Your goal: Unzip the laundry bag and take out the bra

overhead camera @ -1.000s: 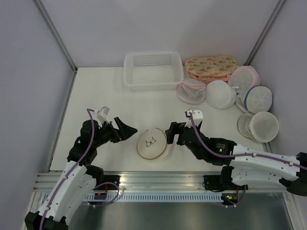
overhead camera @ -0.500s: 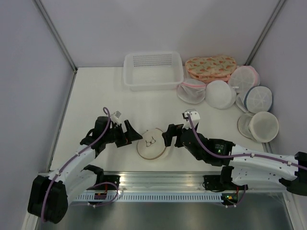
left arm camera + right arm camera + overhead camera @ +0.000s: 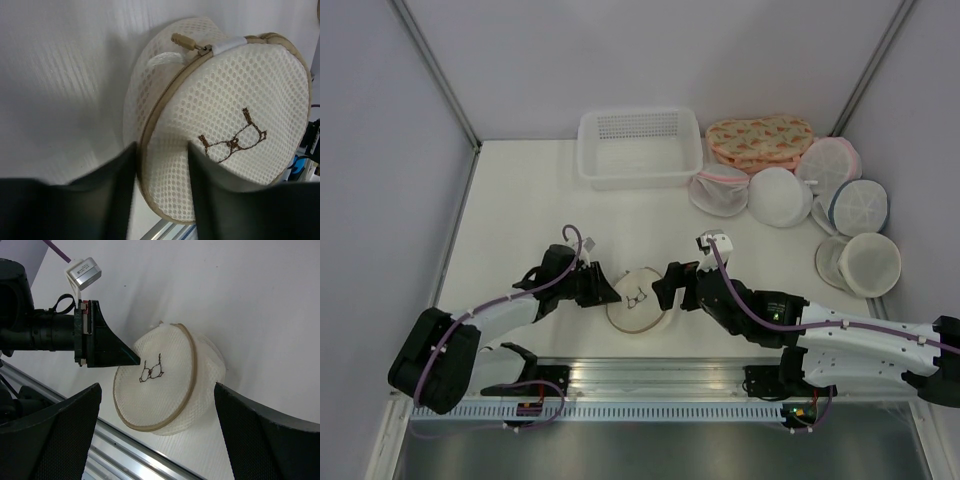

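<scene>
Cream mesh with a tan rim marks the laundry bag (image 3: 638, 298), which lies shut close to the near edge of the worktop, about midway between its left and right edges. The bra is nowhere visible and is judged to be inside.

**Left.** The left tool (image 3: 610, 293) reaches the bag's left side. Its fingers (image 3: 112, 187) stand apart astride the rim. Whether they already pinch it cannot be told.

**Centre.** The zip pull (image 3: 184, 41) sits on the rim at the far left of the bag, beside a white loop (image 3: 162, 59).

**Right.** The right tool (image 3: 658, 288) hovers just beside the bag's right side, its jaws spread wide and holding nothing.

**Hazards.**
- A pinch on soft mesh may slip, so the bag could slide towards the near edge when the zip is drawn.
- The pull lies on the side away from the right tool, so a reach across could snag the mesh or strike the left tool, since the two stand close.
- The pull is small, and wide jaws may close on the loop instead.

**Views.**
- Only the left wrist view shows the pull, the loop and the closed zip line.
- The top view shows only the brown embroidered motif (image 3: 636, 296) on the bag's face, plus both arms' spacing.
- The right wrist view shows the bag's thick side wall and the left tool's tip over its face.
</scene>
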`<state>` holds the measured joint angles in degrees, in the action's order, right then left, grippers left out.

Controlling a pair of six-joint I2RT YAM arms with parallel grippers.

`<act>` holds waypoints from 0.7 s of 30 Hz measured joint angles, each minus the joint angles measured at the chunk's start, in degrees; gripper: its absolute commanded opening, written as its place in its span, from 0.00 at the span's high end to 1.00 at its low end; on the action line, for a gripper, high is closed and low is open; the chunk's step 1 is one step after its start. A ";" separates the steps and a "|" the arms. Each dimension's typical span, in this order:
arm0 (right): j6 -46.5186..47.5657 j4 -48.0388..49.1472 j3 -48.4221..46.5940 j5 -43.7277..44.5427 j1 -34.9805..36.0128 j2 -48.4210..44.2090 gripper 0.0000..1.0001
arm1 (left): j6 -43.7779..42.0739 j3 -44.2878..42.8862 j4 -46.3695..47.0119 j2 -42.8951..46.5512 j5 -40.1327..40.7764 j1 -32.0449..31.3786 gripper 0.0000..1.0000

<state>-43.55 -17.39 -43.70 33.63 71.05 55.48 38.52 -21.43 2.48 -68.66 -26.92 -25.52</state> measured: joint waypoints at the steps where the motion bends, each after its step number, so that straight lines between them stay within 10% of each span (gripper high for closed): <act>1: -0.04 0.07 0.02 -0.07 0.02 0.00 0.02 | -0.44 0.37 1.05 -0.66 -0.11 0.00 0.93; 10: -0.63 0.15 0.33 -0.55 0.48 -0.15 0.02 | 5.70 6.56 11.45 3.76 1.05 -4.50 0.98; 21: -10.38 6.01 7.17 -0.44 0.70 2.36 0.02 | 23.93 14.56 10.82 31.10 26.75 -12.50 0.98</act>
<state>-53.93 -11.38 -36.53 33.19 71.75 57.84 62.46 -6.87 13.30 -37.56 -0.16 -38.02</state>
